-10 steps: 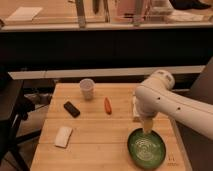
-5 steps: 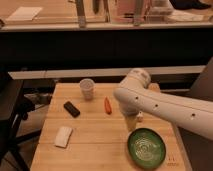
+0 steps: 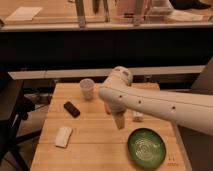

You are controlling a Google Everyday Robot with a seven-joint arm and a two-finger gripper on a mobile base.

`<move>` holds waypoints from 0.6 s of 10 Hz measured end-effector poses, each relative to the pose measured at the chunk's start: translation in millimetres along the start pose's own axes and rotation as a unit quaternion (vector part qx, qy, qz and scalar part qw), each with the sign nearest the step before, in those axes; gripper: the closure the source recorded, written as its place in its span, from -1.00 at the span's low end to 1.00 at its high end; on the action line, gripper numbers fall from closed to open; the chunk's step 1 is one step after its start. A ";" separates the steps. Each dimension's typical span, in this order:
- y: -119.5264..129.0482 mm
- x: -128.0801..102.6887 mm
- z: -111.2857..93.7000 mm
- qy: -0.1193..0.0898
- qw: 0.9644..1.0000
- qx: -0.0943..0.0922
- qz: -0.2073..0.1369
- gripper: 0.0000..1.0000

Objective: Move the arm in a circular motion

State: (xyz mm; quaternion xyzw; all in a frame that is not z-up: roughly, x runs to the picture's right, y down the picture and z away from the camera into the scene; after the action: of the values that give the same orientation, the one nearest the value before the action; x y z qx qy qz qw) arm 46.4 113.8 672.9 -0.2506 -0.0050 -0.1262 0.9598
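The arm (image 3: pixel 150 102) is large and white, made of thick rounded tube segments with small dark dots. It reaches in from the right over the wooden table (image 3: pixel 95 150). Its bulbous elbow joint (image 3: pixel 118 81) sits above the table's far middle. The pale narrow gripper (image 3: pixel 120 121) points down over the middle of the table, left of and above the green bowl (image 3: pixel 146 147). It holds nothing that I can see.
A white cup (image 3: pixel 86 88) stands at the far left. A black bar (image 3: pixel 71 109) and a white cloth (image 3: pixel 63 136) lie on the left. An orange carrot (image 3: pixel 106 108) shows partly behind the arm. A small pale object (image 3: pixel 137 117) lies under the arm. Dark chairs flank the table.
The arm has swung left. The elbow moved from the right side to the table's middle, and the gripper moved from above the green bowl to the table's centre.
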 end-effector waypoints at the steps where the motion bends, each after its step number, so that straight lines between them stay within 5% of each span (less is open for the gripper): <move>1: -15.0 -11.6 0.9 0.001 1.000 0.002 -0.003 -0.60; 6: -40.1 -17.4 3.4 0.001 1.000 0.006 -0.015 -0.60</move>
State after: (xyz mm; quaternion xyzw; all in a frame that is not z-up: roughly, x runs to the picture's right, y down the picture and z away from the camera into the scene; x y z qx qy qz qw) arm 19.9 85.9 693.8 -0.2449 -0.0083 -0.1411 0.9592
